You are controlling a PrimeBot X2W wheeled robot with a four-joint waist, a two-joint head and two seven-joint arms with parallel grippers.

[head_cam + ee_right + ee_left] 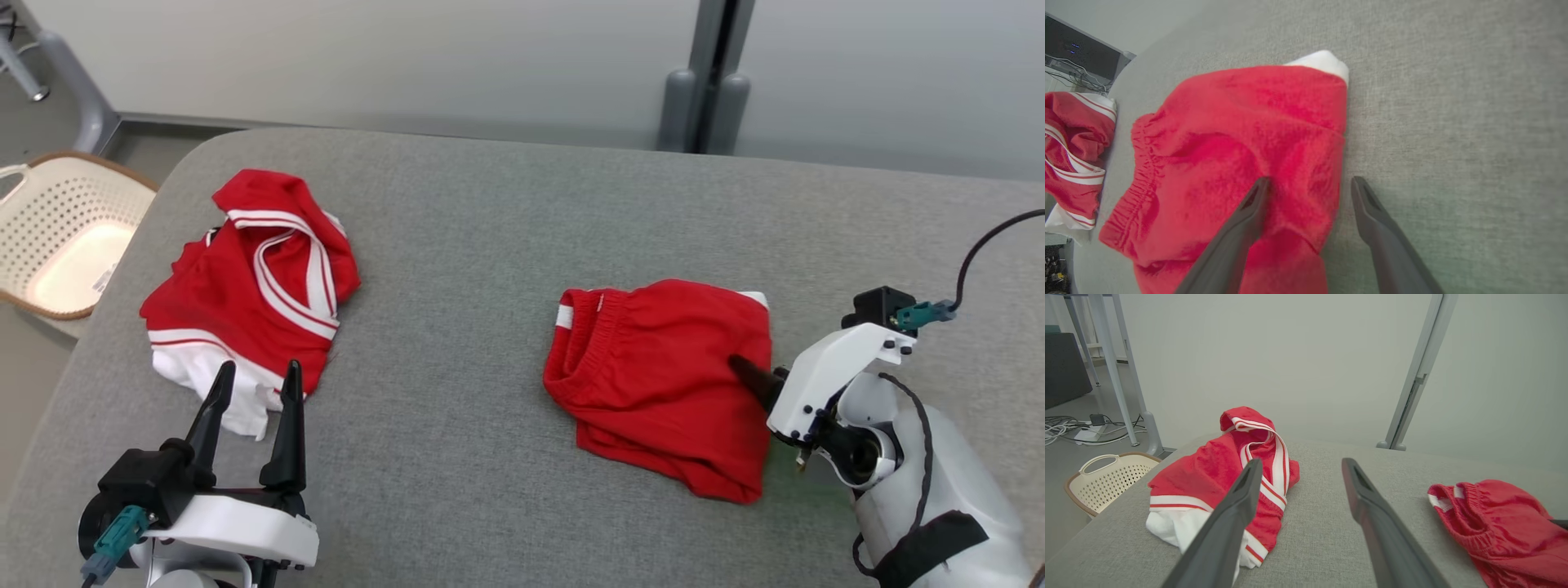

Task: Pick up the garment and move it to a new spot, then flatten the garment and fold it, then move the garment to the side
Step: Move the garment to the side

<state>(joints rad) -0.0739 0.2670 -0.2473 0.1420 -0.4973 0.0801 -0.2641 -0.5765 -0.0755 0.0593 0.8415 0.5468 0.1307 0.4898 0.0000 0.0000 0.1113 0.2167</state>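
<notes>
Astride the shorts' edge, right gripper agape.

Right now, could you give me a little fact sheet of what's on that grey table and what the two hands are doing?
Surface: grey fabric-covered table
Left side: crumpled red and white striped garment
Right side: folded red shorts with elastic waistband
Off the table: cream perforated plastic basket, beyond the left end
Left hand: open, empty, near the striped garment
Right hand: open, straddling the shorts' edge
</notes>
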